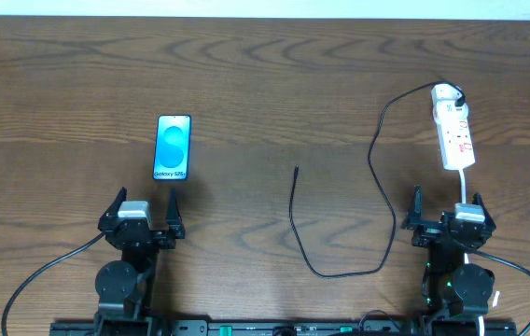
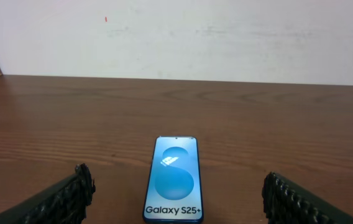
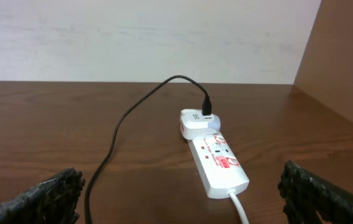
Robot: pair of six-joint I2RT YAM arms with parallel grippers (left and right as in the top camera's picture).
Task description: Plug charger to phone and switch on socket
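Left hand [image 1: 146, 205] and right hand [image 1: 446, 207] both spread wide, holding nothing. Galaxy S25+ phone [image 1: 174, 147] lies left of table [image 1: 265, 75] centre; charger cable [image 1: 292, 210] tip mid-table, power strip [image 1: 454, 131] toward the right edge. Risk: thin plug twists in the pinch, or unheld phone skids during insertion.
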